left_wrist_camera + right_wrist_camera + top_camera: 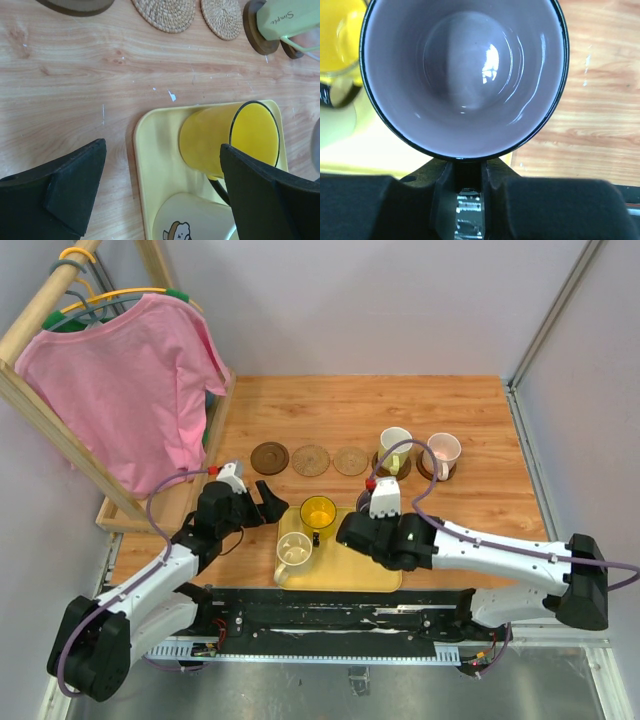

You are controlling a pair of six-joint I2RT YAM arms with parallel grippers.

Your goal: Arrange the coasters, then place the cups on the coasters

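The right pincer [467, 171] is clamped on the handle of the purple-grey cup [462, 75]. The cup is held mouth up and empty over the right-hand edge of the yellow tray [352, 578]. Its base is clear of the tray. The left pincer [162, 150] hangs over the tray's far left corner with its jaws wide apart, holding nothing.

The cup looks like glazed ceramic: stiff, smooth, fairly light while empty, and likely to chip if knocked. A hold on the handle alone leaves the weight off to one side, so the cup may tip or swing between the pads. A slow carry and a level set-down seem wise.

Beyond the tray on the tabletop [350, 405] lies a row of coasters. A dark brown coaster [269, 457] lies past the tray's left corner, and two tan coasters [311, 460] [350, 460] lie past its middle; all three are bare. Past the tray's right corner, the white cup [395, 443] and the pink cup [444, 449] each stand on a dark coaster.

The right-hand tan coaster is the nearest free one, but it lies just beside the white cup, so there is little room for the pincer there.

On the tray, the yellow cup [318, 512] stands just beside the held cup and is the likeliest thing to be bumped. The cream cup [294, 551] stands toward the tray's near left. A pink shirt [130, 380] on a wooden rack hangs well to the left of the tray, out of the way.
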